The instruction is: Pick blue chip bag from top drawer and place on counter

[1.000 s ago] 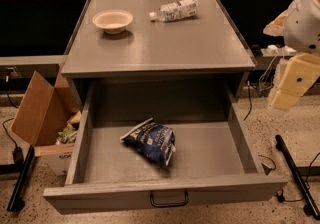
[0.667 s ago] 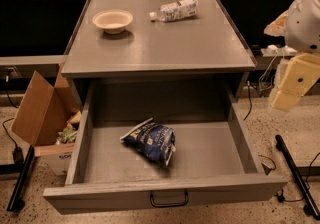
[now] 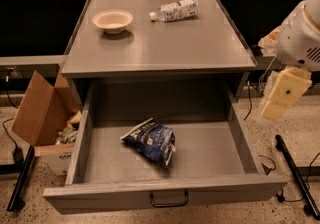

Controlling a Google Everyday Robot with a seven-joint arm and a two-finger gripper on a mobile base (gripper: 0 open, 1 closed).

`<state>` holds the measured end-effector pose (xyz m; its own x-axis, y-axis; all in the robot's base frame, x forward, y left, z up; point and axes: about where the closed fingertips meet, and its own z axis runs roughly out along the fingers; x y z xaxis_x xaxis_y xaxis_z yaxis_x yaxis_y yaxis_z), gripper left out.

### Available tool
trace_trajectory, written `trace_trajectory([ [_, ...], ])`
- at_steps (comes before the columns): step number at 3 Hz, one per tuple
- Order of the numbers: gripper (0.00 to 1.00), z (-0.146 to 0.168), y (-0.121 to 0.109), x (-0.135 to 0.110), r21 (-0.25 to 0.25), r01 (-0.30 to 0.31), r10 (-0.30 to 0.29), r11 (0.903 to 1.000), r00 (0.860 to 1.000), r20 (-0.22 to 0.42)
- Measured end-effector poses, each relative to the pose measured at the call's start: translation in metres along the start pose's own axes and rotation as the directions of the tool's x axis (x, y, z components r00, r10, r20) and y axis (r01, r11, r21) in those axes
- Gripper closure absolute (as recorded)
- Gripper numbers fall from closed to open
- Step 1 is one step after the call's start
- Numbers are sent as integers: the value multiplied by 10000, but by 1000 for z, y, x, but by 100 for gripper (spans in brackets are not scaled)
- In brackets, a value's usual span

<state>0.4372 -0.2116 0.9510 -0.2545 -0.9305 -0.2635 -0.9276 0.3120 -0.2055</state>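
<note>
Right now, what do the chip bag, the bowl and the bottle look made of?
The chip bag looks like glossy foil, crinkled with highlights. The bowl: matte cream, maybe paper or plastic. The bottle: likely clear plastic, white label. The pincer hangs right of the drawer.

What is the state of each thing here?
Wide grey top drawer: pulled open.
Crumpled dark blue foil chip bag: lying inside drawer.
Clear plastic bottle: on its side on flat grey counter.
Cream round bowl: upright.
Brown cardboard box: open.
Pincer: right of drawer, away from bag.
</note>
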Motion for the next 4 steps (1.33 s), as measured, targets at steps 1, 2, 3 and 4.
trace_trajectory([
  [1,0,25,2,3,107,-297,293,9995,9989,359],
  [2,0,84,17,-13,-368,29,4,9993,9961,884],
  [3,0,122,21,-26,-660,144,-57,9977,9915,1298],
  [4,0,166,27,-50,-1322,411,-203,9904,9877,1550],
])
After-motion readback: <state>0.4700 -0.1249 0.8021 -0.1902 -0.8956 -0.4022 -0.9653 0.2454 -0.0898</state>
